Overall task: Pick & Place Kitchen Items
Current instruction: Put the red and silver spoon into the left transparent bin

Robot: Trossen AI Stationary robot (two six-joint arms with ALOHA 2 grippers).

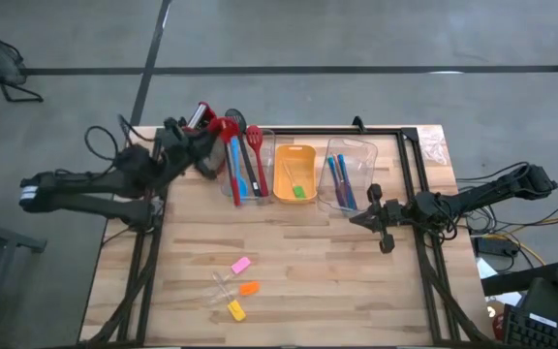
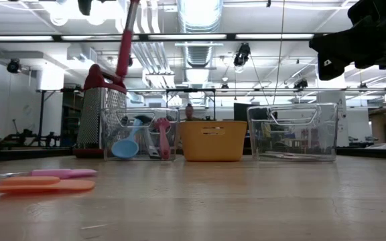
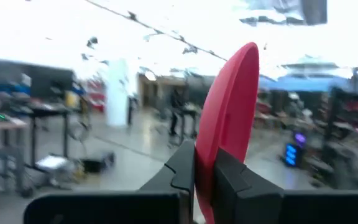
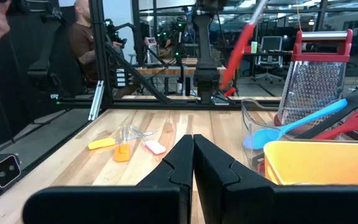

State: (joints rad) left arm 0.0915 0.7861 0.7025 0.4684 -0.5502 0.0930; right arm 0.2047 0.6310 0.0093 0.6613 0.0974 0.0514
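My left gripper [image 3: 204, 149] is raised at the table's far left [image 1: 206, 141], shut on a long red spoon [image 3: 229, 112]. The spoon's shaft [image 2: 124, 40] slants down in front of the grater. A blue spoon [image 1: 232, 165], a red slotted spoon [image 1: 257, 153] and a black one lie in the left clear bin [image 1: 260, 194]. Blue-handled cutlery [image 1: 337, 179] lies in the right clear bin [image 1: 366, 155]. Pink [image 1: 240, 264], orange [image 1: 248, 288] and yellow [image 1: 235, 310] pieces lie on the near table. My right gripper [image 4: 192, 138] hovers shut and empty near the right bin [image 1: 356, 221]. My left gripper pinches the red spoon between its two fingers on its flat faces [image 3: 207, 140]. A broad red part rises ahead of the fingers, slanting upward. The shaft slants down below the gripper, and its lower end [image 2: 116, 75] hangs clear of the table.
A metal grater with a red handle [image 2: 102, 114] stands at the far left beside the bins. The orange tray [image 1: 294, 173] sits between the two clear bins. A person [image 4: 82, 37] sits beyond the table's left side. The wooden top's middle [image 1: 308, 252] is bare.
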